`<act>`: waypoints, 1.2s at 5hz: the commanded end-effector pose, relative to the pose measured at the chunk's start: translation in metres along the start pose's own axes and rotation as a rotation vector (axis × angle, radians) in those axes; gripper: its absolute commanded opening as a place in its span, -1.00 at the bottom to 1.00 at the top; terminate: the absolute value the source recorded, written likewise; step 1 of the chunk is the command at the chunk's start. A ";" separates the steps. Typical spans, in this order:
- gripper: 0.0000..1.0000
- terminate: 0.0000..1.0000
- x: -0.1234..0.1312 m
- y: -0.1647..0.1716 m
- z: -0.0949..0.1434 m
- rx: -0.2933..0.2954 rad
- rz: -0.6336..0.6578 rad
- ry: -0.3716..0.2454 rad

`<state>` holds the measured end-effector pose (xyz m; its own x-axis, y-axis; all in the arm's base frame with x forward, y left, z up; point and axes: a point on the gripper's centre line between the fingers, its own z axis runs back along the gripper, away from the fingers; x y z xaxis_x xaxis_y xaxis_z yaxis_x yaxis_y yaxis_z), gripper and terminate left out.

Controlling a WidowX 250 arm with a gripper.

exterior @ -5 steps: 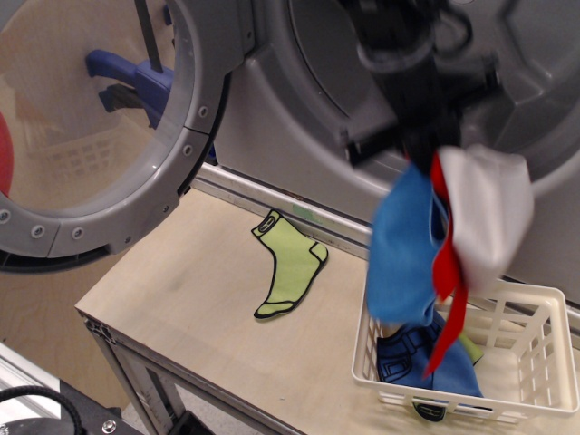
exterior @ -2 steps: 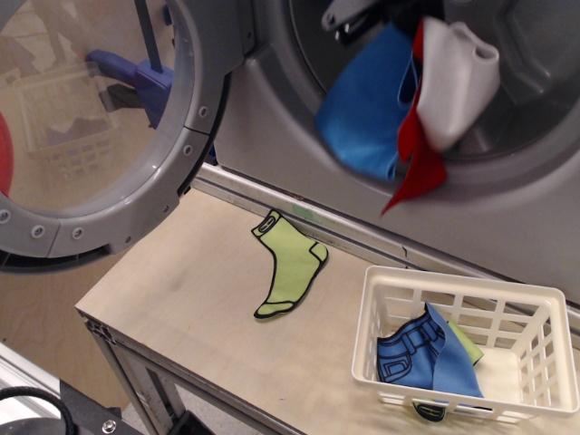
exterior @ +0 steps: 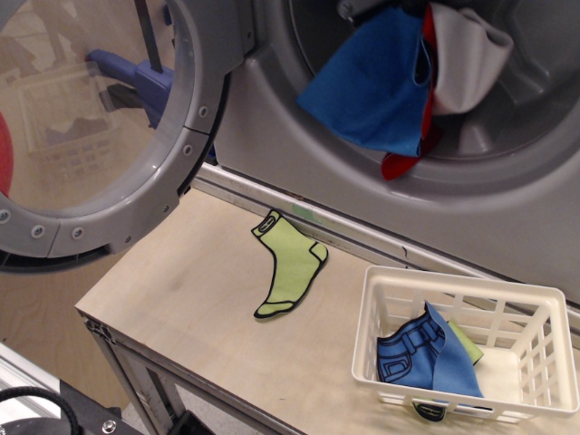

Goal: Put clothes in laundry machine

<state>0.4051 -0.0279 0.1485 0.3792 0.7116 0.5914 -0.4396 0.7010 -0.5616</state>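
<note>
The clothes hang as one bundle in the mouth of the laundry machine [exterior: 272,118]: a bright blue piece [exterior: 372,86], a red piece [exterior: 406,161] and a pale grey-white piece [exterior: 467,54]. The red tip reaches down to the drum's lower lip. Only a dark sliver of my gripper [exterior: 361,9] shows at the top edge, right above the bundle, which hangs from it. Its fingers are cut off by the frame. The machine's clear round door [exterior: 91,127] stands swung open to the left.
A lime-green sock [exterior: 290,270] lies flat on the wooden table [exterior: 172,308] in front of the machine. A white slatted basket [exterior: 471,299] at the front right holds a small blue shorts-shaped piece [exterior: 408,355] and a bit of green.
The bundle has been lifted from above the basket, up and to the left, into the drum opening. The arm has risen almost out of view.
</note>
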 end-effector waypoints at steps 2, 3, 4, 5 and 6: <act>1.00 -1.00 0.017 -0.011 -0.035 0.032 -0.060 -0.107; 1.00 -1.00 0.012 -0.007 -0.015 0.005 0.004 0.033; 1.00 -1.00 0.002 0.000 0.007 0.006 0.051 0.150; 1.00 -1.00 -0.014 0.012 0.030 0.023 0.041 0.237; 1.00 -1.00 -0.025 0.023 0.051 0.043 0.050 0.326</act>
<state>0.3470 -0.0352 0.1199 0.6121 0.7309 0.3020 -0.5310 0.6628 -0.5279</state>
